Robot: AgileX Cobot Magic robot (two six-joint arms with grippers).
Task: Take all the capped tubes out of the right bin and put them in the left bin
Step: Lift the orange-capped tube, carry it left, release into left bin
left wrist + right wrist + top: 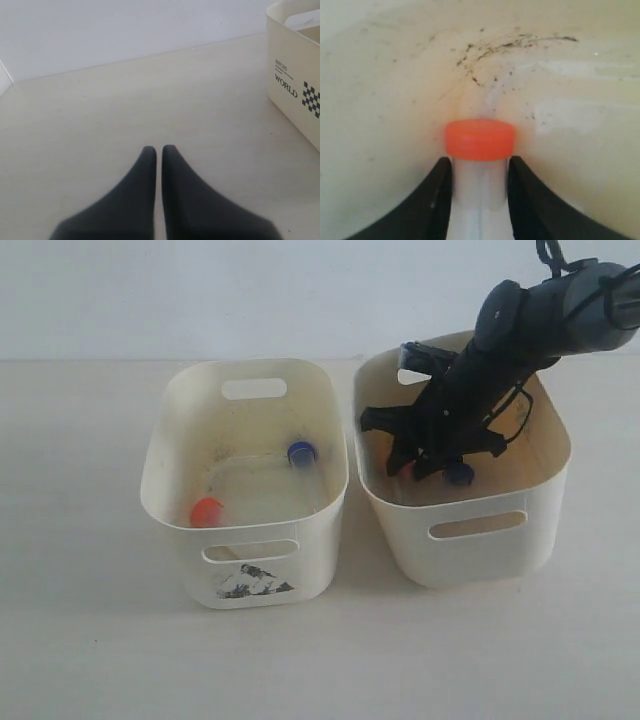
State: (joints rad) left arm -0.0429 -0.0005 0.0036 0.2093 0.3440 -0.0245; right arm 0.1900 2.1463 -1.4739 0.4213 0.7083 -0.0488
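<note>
My right gripper (pixel 412 466) reaches down inside the right bin (pixel 545 502). In the right wrist view its jaws (pixel 480 166) are shut on the clear body of an orange-capped tube (pixel 479 139), just below the cap, close to the bin's speckled inner wall. A blue-capped tube (pixel 459 474) lies beside the gripper in the same bin. The left bin (pixel 160 465), with the mountain sticker, holds an orange-capped tube (pixel 207 511) and a blue-capped tube (pixel 301 452). My left gripper (pixel 159 150) is shut and empty above bare table, outside the exterior view.
In the left wrist view the side of a cream bin (pixel 295 75) with a printed "WORLD" label stands ahead of the left gripper. The two bins sit side by side with a narrow gap between them. The pale table (pixel 90 640) surrounds them.
</note>
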